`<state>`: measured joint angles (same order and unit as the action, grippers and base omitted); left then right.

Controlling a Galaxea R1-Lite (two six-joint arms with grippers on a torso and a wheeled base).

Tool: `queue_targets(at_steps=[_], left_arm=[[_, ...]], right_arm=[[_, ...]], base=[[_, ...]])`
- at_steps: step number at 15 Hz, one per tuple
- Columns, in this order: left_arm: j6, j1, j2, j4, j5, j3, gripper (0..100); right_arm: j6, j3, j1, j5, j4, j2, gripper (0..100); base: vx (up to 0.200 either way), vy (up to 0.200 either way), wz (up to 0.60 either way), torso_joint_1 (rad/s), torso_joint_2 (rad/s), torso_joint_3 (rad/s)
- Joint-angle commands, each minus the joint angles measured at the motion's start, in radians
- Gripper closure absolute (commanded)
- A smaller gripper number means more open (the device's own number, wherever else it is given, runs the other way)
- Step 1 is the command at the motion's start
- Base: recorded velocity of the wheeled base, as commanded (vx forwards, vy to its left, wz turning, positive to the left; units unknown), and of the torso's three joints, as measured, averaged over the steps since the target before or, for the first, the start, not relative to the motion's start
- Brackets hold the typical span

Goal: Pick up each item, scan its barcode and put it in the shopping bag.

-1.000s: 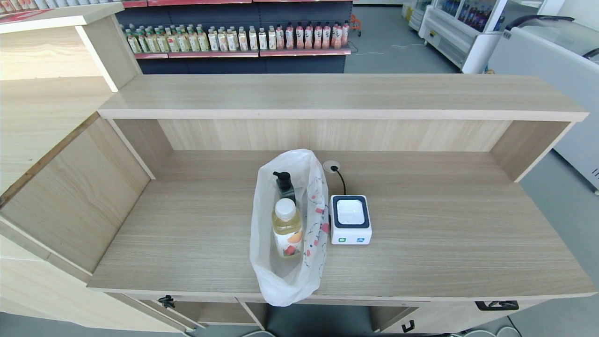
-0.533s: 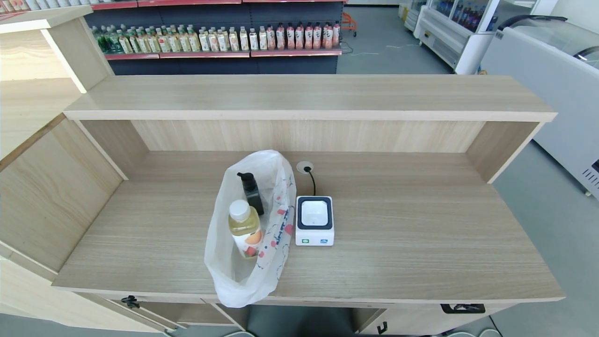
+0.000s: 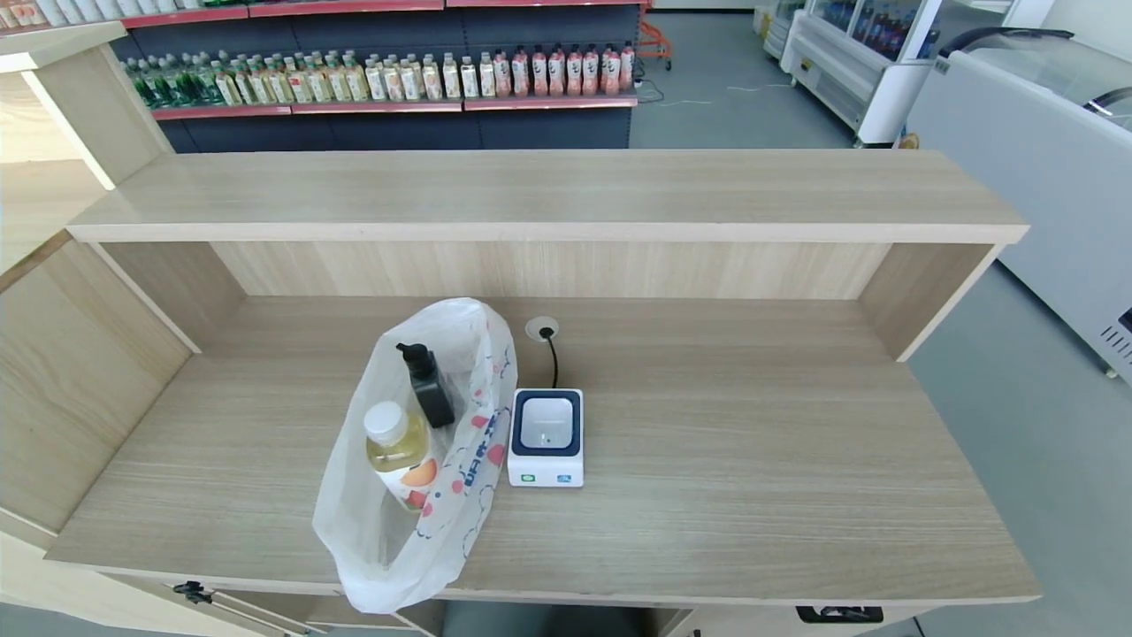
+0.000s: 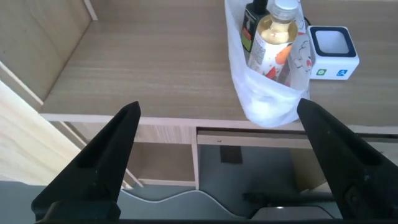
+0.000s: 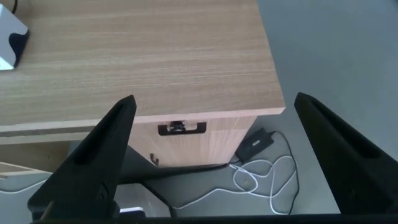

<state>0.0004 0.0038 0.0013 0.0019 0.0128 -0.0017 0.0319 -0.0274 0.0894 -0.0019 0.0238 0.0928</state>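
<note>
Two bottles (image 3: 400, 449) in shopping bag (image 3: 363, 540), perhaps touching scanner (image 3: 546, 438), well apart from left tool (image 4: 217, 106) and right tool (image 5: 216, 98), both splayed.

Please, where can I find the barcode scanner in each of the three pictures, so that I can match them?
Head view: the scanner stands on the counter, just right of the shopping bag.
Left wrist view: the scanner sits next to the shopping bag, behind the counter's front edge.
Right wrist view: one corner of the scanner, cut off by the frame.
Shared landmark: the counter's front edge.
</note>
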Motion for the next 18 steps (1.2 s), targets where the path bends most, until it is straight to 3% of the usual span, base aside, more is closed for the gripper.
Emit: queue_targets(at_steps=[1, 5, 6, 18], left_arm=[[0.000, -0.001, -0.001, 0.001, 0.000, 0.000, 0], [-0.002, -0.001, -0.001, 0.001, 0.000, 0.000, 0], [0.000, -0.001, -0.001, 0.001, 0.000, 0.000, 0], [0.000, -0.001, -0.001, 0.001, 0.000, 0.000, 0]], right_arm=[[0.000, 0.000, 0.001, 0.000, -0.001, 0.004, 0], [0.006, 0.001, 0.001, 0.002, -0.002, 0.005, 0], [0.017, 0.001, 0.001, 0.002, -0.002, 0.005, 100], [0.013, 0.001, 0.001, 0.000, -0.002, 0.005, 100]], base=[[0.000, 0.000, 0.00, 0.000, 0.00, 0.000], [0.000, 0.000, 0.00, 0.000, 0.00, 0.000], [0.000, 0.000, 0.00, 0.000, 0.00, 0.000], [0.000, 0.000, 0.00, 0.000, 0.00, 0.000]])
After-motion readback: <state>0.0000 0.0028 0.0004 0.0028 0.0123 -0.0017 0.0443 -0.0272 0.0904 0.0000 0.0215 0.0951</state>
